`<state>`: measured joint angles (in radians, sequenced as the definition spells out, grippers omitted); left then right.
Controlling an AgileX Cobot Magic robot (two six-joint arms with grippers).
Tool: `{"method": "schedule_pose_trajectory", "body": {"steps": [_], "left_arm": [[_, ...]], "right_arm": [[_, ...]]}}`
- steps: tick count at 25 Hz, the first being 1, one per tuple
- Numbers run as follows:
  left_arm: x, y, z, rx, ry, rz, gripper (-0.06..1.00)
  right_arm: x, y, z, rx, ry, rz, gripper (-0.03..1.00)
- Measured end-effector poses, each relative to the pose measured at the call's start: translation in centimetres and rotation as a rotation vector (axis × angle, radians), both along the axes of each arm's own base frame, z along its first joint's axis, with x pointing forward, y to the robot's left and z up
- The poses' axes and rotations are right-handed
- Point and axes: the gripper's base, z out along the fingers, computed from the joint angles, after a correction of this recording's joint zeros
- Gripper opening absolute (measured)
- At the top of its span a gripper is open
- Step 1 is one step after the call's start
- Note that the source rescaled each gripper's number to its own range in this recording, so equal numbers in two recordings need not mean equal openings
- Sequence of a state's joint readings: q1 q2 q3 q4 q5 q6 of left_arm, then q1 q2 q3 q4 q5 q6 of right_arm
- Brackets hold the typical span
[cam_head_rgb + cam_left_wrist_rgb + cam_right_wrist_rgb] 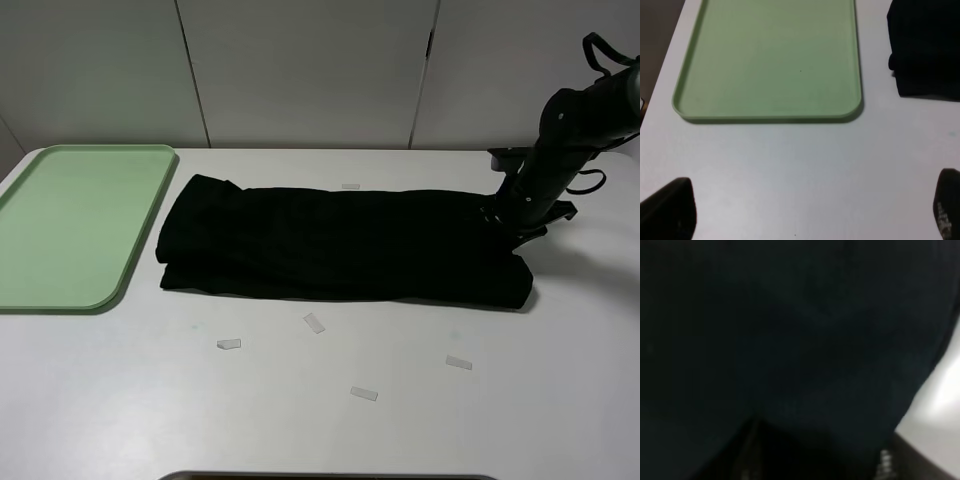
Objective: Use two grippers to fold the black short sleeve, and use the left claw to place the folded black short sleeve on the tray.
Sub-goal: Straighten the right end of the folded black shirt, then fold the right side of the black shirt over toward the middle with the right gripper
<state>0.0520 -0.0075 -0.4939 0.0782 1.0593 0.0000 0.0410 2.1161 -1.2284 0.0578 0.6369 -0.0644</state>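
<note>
black short sleeve [340, 245] lies folded in a long band across the middle of the desk [330, 430]. its left end is just beside the tray [80, 225], not touching. tray sits in the desk's far-left corner. open desk all along the near edge, w/ only a few clear tape bits [314, 322]. right arm [565, 140] comes in over the right edge, bent down, w/ right claw [505, 218] at the shirt's right end, far side.

left wrist: left claw [810, 210] spread wide, fingers [670, 207] over bare desk, nothing btwn them. tray and shirt end lie beyond.

right wrist: black cloth fills nearly everything, w/ a sliver of desk. can't tell if right claw pinches it.
</note>
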Motion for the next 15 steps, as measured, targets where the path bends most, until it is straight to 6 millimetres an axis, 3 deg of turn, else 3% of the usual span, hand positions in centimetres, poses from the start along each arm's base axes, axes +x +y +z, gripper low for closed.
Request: {"method": "schedule_pose_trajectory", "body": {"steps": [3,6,15], "left_arm": [[0.00,0.00,0.00,0.000,0.000,0.000,0.94],[0.00,0.00,0.00,0.000,0.000,0.000,0.94],[0.00,0.00,0.00,0.000,0.000,0.000,0.94]], "right_arm": [[0.03,0.03,-0.01,0.003,-0.003,0.000,0.27],[0.06,0.04,-0.04,0.004,-0.006,0.004,0.05],[0.03,-0.17,0.60,-0.023,-0.015,0.035,0.06]]}}
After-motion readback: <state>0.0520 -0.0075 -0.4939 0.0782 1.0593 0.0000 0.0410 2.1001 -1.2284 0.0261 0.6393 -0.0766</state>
